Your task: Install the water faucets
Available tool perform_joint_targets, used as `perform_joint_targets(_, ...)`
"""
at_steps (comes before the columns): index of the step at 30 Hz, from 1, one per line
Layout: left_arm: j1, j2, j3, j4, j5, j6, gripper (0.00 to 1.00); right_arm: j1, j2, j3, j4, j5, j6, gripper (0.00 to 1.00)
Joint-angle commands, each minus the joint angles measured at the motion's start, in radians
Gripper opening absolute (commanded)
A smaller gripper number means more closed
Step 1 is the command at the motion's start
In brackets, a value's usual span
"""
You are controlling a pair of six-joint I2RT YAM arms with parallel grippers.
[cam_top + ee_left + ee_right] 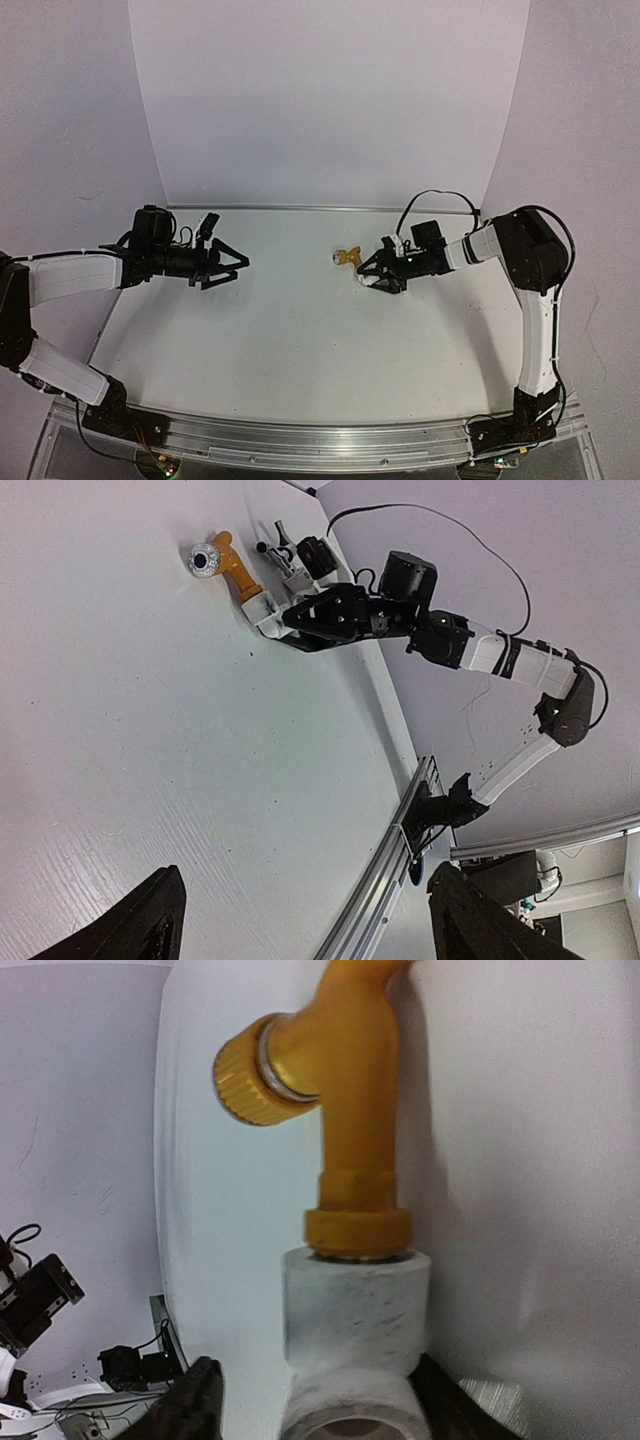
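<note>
Release seems the step in hand: the brass faucet (355,1110) is seated in the white fitting (355,1300) on the table (300,330), with the right gripper (368,278) parted loosely around that fitting — nothing is clamped. A straight withdrawal is advised, lest the joint be nudged.

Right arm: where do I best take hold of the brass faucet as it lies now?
Probably by the white fitting it is screwed into, not the brass faucet itself. Come along its axis from the open end, where the right gripper sits: the fitting's straight round sides suit two fingers, while the faucet's bent body would likely slip.
</note>
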Motion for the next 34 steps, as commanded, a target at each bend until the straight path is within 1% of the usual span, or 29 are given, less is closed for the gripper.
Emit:
perform_joint_targets(1, -0.002, -0.029, 0.036, 0.022, 0.011, 0.006, 0.87, -0.006, -0.109, -0.043, -0.125, 0.167, -0.126, 0.73)
perform_joint_targets(2, -0.002, -0.041, 0.034, 0.021, 0.005, 0.003, 0.87, -0.008, -0.137, -0.071, -0.143, 0.189, -0.15, 0.79)
perform_joint_targets(3, -0.002, -0.055, 0.031, 0.021, -0.001, 0.002, 0.86, -0.01, -0.179, -0.097, -0.166, 0.217, -0.176, 0.83)
perform_joint_targets(6, -0.002, -0.112, 0.025, 0.021, -0.049, 0.003, 0.86, -0.011, -0.326, -0.173, -0.257, 0.272, -0.262, 0.85)
perform_joint_targets(8, -0.002, -0.163, 0.019, 0.02, -0.097, 0.008, 0.86, -0.011, -0.452, -0.215, -0.323, 0.304, -0.312, 0.86)
perform_joint_targets(10, -0.002, -0.225, 0.015, 0.021, -0.166, 0.014, 0.87, -0.012, -0.567, -0.252, -0.382, 0.354, -0.358, 0.91)
perform_joint_targets(12, -0.003, -0.302, 0.009, 0.021, -0.254, 0.02, 0.88, -0.011, -0.698, -0.274, -0.449, 0.433, -0.407, 0.97)
perform_joint_targets(13, -0.003, -0.336, 0.006, 0.021, -0.297, 0.023, 0.88, -0.011, -0.756, -0.278, -0.483, 0.475, -0.43, 0.98)
perform_joint_targets(16, -0.002, -0.455, -0.003, 0.021, -0.428, 0.035, 0.9, -0.011, -0.95, -0.284, -0.567, 0.623, -0.485, 0.98)
perform_joint_targets(19, -0.003, -0.58, -0.01, 0.021, -0.532, 0.058, 0.9, -0.011, -1.126, -0.285, -0.597, 0.744, -0.506, 0.98)
perform_joint_targets(23, -0.003, -0.702, -0.009, 0.02, -0.628, 0.098, 0.92, -0.011, -1.313, -0.268, -0.6, 0.835, -0.527, 0.98)
perform_joint_targets(25, -0.002, -0.742, -0.006, 0.016, -0.66, 0.109, 0.93, -0.011, -1.367, -0.247, -0.597, 0.859, -0.521, 0.98)
perform_joint_targets(29, -0.002, -0.78, 0.004, 0.002, -0.703, 0.119, 0.93, -0.011, -1.4, -0.2, -0.601, 0.91, -0.49, 0.98)
perform_joint_targets(34, -0.002, -0.778, 0.011, -0.016, -0.716, 0.109, 0.93, -0.01, -1.43, -0.232, -0.571, 0.914, -0.475, 0.98)
